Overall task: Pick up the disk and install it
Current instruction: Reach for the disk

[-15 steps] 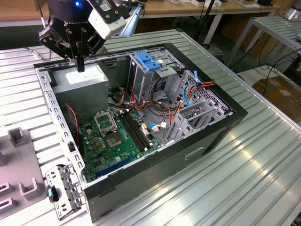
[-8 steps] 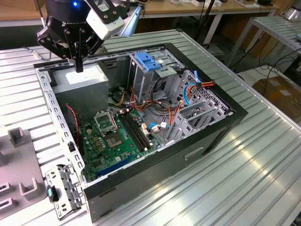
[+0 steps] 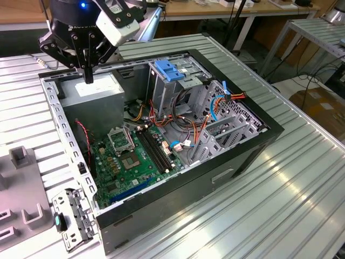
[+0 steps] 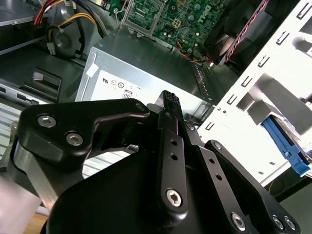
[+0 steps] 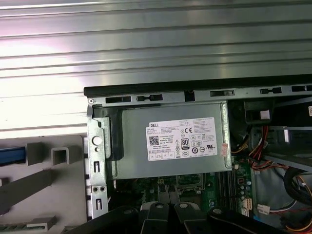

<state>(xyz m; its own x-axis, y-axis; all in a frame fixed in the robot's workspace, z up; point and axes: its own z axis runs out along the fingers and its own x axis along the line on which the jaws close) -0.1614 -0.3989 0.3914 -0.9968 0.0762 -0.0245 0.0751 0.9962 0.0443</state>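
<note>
Open computer case on ribbed metal worktop; grey power supply with white label, green motherboard beside it. Black pincer linkage in foreground, over the power supply.

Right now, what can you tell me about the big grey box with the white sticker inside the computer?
That is the power supply, a grey sheet-metal box with a white printed label on its upper face. It lies flat in a corner of the open computer case, next to the green motherboard. Red, yellow and black wires leave one end. The gripper hangs right over it, shut; whether it touches the box cannot be told.
</note>
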